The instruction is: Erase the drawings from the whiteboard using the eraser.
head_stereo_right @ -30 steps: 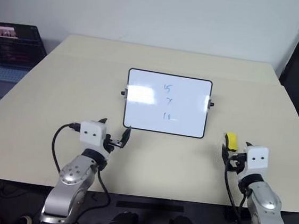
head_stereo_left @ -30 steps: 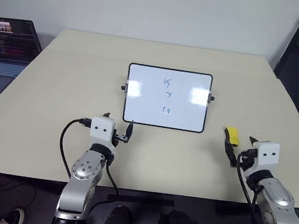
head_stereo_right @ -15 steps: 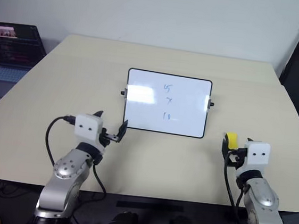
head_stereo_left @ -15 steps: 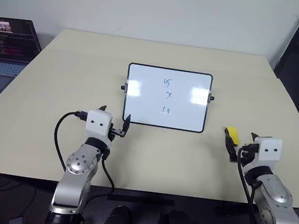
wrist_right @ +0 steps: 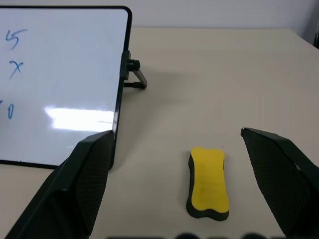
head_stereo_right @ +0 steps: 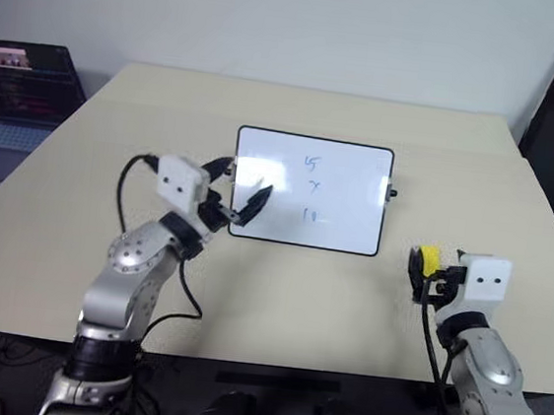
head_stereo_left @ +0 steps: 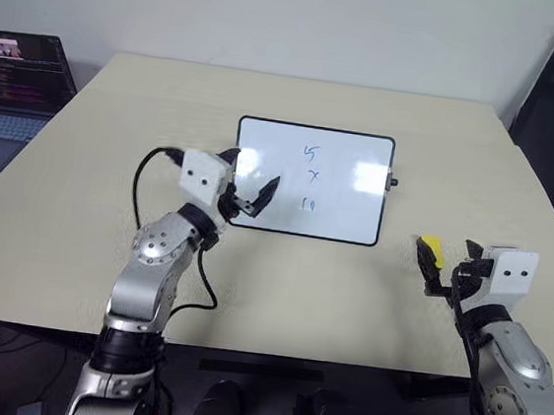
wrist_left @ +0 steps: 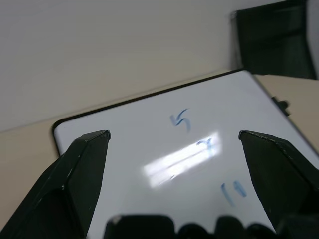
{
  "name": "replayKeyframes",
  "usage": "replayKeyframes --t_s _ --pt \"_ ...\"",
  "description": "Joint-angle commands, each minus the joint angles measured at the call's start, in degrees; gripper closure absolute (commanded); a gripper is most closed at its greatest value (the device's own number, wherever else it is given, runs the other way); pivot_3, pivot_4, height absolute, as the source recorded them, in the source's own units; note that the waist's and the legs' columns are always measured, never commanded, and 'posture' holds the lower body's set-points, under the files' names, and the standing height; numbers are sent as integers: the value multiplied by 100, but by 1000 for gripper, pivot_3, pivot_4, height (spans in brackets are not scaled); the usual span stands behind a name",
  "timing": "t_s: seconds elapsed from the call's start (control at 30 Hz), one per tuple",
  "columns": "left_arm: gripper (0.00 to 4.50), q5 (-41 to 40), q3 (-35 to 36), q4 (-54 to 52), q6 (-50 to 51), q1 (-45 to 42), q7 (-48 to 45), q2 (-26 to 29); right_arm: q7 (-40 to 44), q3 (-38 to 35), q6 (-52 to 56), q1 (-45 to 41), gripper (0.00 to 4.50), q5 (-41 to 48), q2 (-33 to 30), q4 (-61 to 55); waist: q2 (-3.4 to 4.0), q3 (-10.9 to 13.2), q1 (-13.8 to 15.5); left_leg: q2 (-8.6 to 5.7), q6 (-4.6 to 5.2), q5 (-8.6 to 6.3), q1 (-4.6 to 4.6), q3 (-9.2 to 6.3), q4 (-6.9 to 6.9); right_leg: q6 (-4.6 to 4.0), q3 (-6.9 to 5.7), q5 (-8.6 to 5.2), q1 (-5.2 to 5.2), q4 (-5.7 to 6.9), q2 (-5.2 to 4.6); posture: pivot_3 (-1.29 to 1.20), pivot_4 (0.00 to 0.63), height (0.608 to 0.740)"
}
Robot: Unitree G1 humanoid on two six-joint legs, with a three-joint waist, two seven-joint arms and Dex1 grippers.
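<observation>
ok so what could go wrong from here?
1. The left gripper, open, hangs over the whiteboard's left edge; the board stands tilted on a stand, so a push might tip it.
2. The eraser lies on the table between the right gripper's open fingers, ungrasped; closing off-centre could knock it away.

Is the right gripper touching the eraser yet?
Apart. The right wrist view shows the eraser lying on the table between the open fingers, bare tabletop on both sides of it.
</observation>
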Motion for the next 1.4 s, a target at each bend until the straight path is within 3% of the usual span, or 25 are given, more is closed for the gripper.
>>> replayKeyframes --t_s 0.03,0.17,0.43,0.7,1.3,1.4 --pt "0 -318 -234 174 -203 -325 -719 71 -239 127 522 -94 59 81 -7 -564 0 0 1 0 0 0 0 -2 -1 -1 0 0 0 0 2 0 150 740" --pt "0 -530 -436 719 -359 -820 -1542 122 -516 184 1072 -281 59 62 41 -550 0 0 7 -4 0 0 -6 -6 2 0 -3 0 -3 0 2 0 150 740" --pt "0 -633 -749 2335 -866 -1887 -3324 231 -844 3 1738 -1438 59 -116 -33 708 2 2 -6 -11 2 0 -8 7 4 6 -14 4 -10 0 6 0 150 740" --pt "0 -480 -815 2908 -1265 -2264 -3766 147 -653 4 1422 -1862 59 -274 -244 1812 2 2 0 -10 7 -2 -79 13 4 2 -8 6 -85 9 7 0 150 740" --pt "0 -393 -818 2936 -1621 -2020 -3921 104 -352 -199 819 -1972 59 -231 -413 2841 3 1 -1 -10 9 -3 -79 13 10 2 -8 8 -86 14 7 0 150 740" --pt "0 -377 -808 2880 -1612 -1989 -3885 120 -358 -220 754 -1947 684 -231 -400 2938 3 1 0 -9 9 -3 -79 14 10 2 -7 8 -86 14 7 0 150 740"
